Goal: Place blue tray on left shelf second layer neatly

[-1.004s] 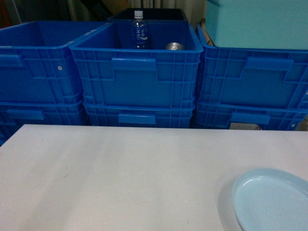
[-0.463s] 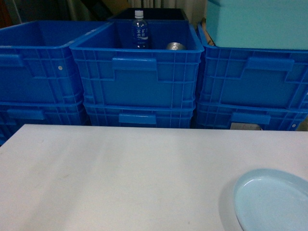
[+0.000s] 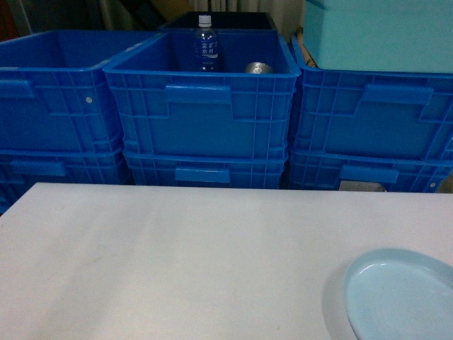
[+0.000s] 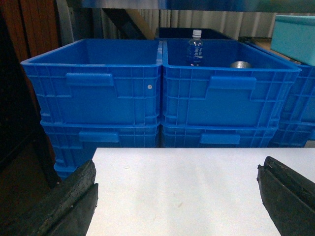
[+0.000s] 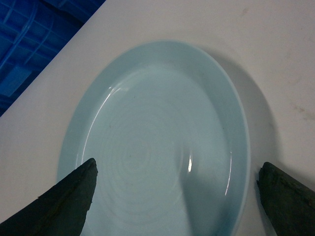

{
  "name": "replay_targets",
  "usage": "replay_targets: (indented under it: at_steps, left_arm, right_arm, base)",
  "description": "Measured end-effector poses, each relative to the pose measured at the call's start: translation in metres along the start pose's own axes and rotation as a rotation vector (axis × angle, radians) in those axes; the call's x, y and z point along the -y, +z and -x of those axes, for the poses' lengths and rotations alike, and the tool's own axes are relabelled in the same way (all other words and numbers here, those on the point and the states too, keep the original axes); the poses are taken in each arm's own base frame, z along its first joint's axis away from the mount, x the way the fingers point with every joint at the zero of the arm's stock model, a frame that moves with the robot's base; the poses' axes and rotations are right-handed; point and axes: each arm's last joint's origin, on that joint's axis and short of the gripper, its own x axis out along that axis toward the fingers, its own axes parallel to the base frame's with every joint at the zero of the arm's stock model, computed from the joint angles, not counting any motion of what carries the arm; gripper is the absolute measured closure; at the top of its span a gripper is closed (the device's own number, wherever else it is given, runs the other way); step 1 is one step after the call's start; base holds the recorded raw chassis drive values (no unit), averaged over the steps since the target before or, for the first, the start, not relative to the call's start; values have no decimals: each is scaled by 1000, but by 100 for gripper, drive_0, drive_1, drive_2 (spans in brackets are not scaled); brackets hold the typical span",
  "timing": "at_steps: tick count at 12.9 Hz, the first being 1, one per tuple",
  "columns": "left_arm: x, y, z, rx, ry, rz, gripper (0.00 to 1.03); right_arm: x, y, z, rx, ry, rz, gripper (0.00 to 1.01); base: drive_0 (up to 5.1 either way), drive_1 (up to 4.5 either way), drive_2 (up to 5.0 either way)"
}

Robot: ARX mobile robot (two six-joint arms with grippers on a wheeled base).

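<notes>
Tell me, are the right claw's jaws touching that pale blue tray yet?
Cannot tell. In the right wrist view the right gripper has open jaws flanking the blue tray, but no view shows contact or a gap plainly.

Table [image 3: 177, 262]: front | blue tray [image 3: 400, 294]: on table, near right corner | crates [image 3: 202, 106]: stacked in a row behind table | bottle [image 3: 205, 44] and metal can [image 3: 257, 68]: in middle top crate | box [image 3: 379, 32]: on right top crate
</notes>
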Motion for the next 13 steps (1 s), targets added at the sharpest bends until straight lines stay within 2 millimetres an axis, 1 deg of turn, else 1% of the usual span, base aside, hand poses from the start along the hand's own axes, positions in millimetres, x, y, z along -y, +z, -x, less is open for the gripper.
replay_targets:
  at_steps: [3,5,7,10,12,13]
  left_arm:
    - [0,0,0,0,0,0,5]
    - [0,0,0,0,0,0,5]
    - [0,0,0,0,0,0,5]
    - [0,0,0,0,0,0,5]
    - [0,0,0,0,0,0,5]
    - [0,0,0,0,0,0,5]
  right_arm:
    - [-7,-9,-12,0,-26,29,3]
    - [-11,-9,-21,13,-31,45,3]
    - [-13,-10,-24,14,-30,53,4]
    - [-14,-13,-25,2,-54,66,41]
    - [-11,-20,-17,-48,-46,71,69]
    - [-8,-21,-14,-59,-47,71,78]
  base:
    - [0,0,0]
    - [0,0,0]
    - [0,0,0]
    - [0,0,0]
    - [0,0,0]
    - [0,0,0]
